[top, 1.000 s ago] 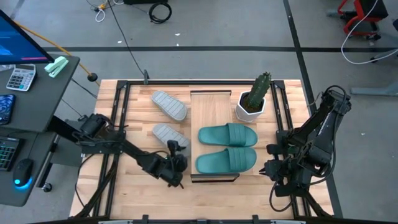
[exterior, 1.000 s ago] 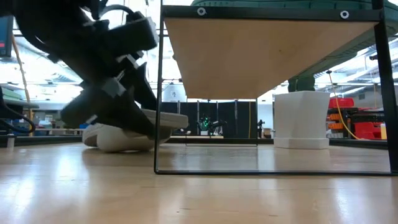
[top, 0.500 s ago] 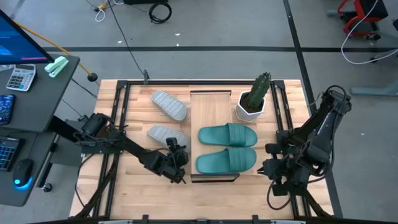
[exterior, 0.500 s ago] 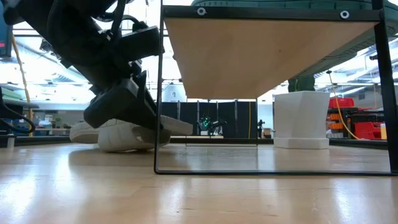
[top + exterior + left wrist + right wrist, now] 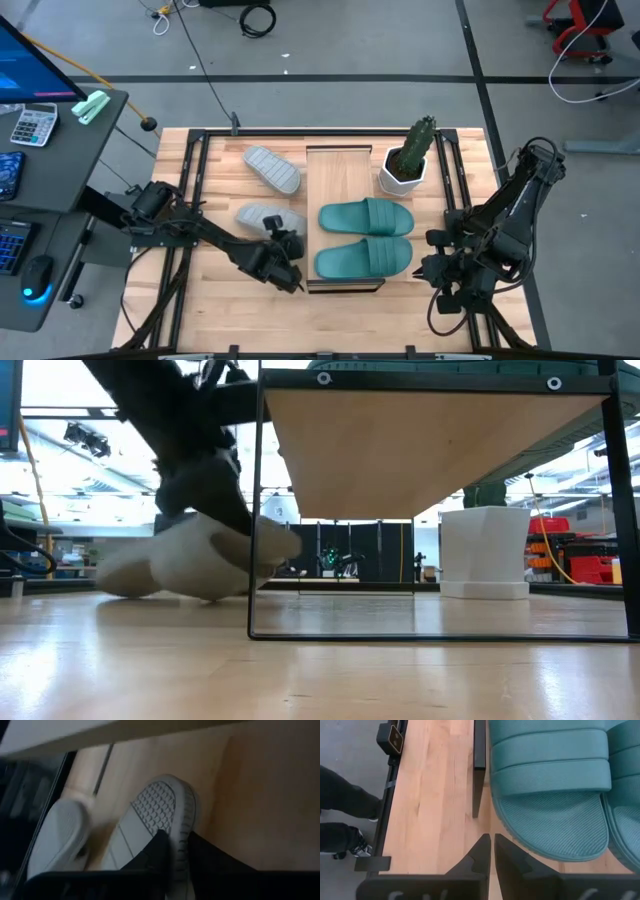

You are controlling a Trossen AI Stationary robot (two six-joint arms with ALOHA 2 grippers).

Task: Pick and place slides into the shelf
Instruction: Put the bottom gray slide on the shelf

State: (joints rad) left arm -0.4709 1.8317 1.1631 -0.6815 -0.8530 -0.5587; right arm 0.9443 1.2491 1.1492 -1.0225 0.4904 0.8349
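My left gripper (image 5: 287,256) is shut on a light grey slide (image 5: 263,217) just left of the shelf's near end. The same slide shows blurred in the low view (image 5: 195,558) and with its patterned sole showing in the left wrist view (image 5: 150,815). The second grey slide (image 5: 272,168) lies flat on the tabletop farther back. Two teal slides (image 5: 366,217) (image 5: 364,257) lie side by side on the near half of the shelf (image 5: 344,168). My right gripper (image 5: 492,849) is shut and empty, right of the shelf's near right corner. My left gripper pinches the grey slide's sole rim (image 5: 178,836) between its two fingers, near one end of the slide. The fingers come slanting from the table's near side. The slide is tipped up with its sole showing; its lower edge (image 5: 140,588) is low by the tabletop.
A white pot with a cactus (image 5: 406,162) stands beside the shelf's far right. The shelf is raised on thin dark metal legs (image 5: 254,510). Dark frame rails (image 5: 190,170) run along the slatted tabletop's left and right sides.
My left gripper has gone a little toward the table's far edge and up with the grey slide. The slide, lying flat a second ago, has been tipped up and shifted toward the table's left.
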